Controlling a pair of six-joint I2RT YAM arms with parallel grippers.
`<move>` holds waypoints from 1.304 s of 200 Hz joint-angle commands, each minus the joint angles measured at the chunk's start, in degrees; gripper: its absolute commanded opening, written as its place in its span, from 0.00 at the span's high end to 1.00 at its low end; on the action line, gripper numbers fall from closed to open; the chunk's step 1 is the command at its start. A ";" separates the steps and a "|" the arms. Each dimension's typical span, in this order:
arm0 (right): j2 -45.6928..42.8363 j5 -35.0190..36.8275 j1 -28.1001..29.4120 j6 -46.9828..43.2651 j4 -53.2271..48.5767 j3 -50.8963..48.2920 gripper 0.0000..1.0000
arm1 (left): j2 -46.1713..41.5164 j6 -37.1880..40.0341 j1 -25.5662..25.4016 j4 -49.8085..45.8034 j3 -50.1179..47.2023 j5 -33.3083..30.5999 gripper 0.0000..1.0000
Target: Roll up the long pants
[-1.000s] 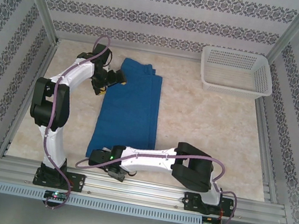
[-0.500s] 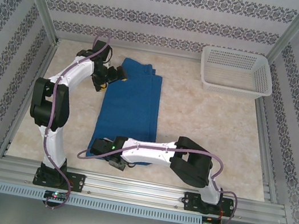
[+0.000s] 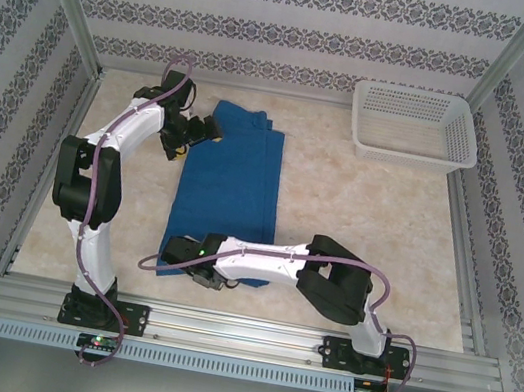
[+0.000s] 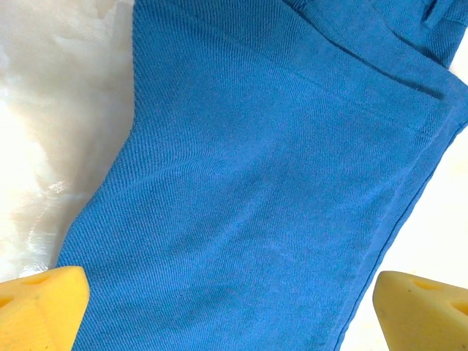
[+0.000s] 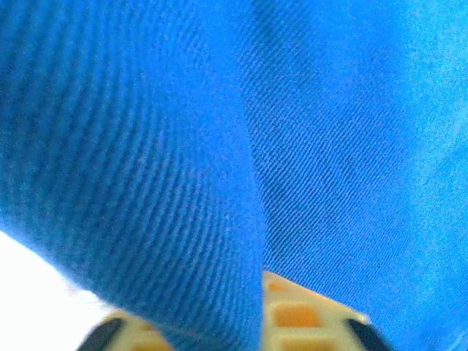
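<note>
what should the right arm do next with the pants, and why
Probably lift the near hem slightly and curl it over towards the far end. The right gripper is shut on a fold of the long pants at their near edge, and they lie flat, not yet rolled.

Long pants stretched left of centre on the table, basket back right, left pincer at their far end, right pincer at near end.
</note>
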 commanded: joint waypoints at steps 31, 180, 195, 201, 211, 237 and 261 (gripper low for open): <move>-5.32 -1.52 0.97 1.82 -5.20 -0.24 1.00 | 0.55 -0.46 1.01 -1.92 1.49 -0.49 0.21; -7.22 -30.35 -4.58 -1.87 -16.63 12.05 1.00 | 3.02 -1.44 1.22 -1.46 3.08 2.88 1.00; -6.19 -33.39 -7.09 -3.23 -16.90 12.29 1.00 | 2.98 -1.36 1.23 -1.57 3.01 2.92 1.00; -5.68 -34.60 -8.04 -3.63 -16.86 12.47 1.00 | 2.93 -1.36 1.23 -1.45 2.85 2.94 1.00; -4.71 -36.96 -9.72 -4.26 -17.14 13.17 1.00 | 3.02 -1.36 1.25 -1.39 2.74 2.97 1.00; -1.80 -39.02 -12.06 -6.31 -18.93 16.93 1.00 | 3.14 -1.31 1.33 -1.49 2.72 3.09 1.00; 1.64 -41.65 -13.75 -7.84 -20.52 20.86 1.00 | 3.31 -1.34 1.51 -1.49 2.81 3.15 1.00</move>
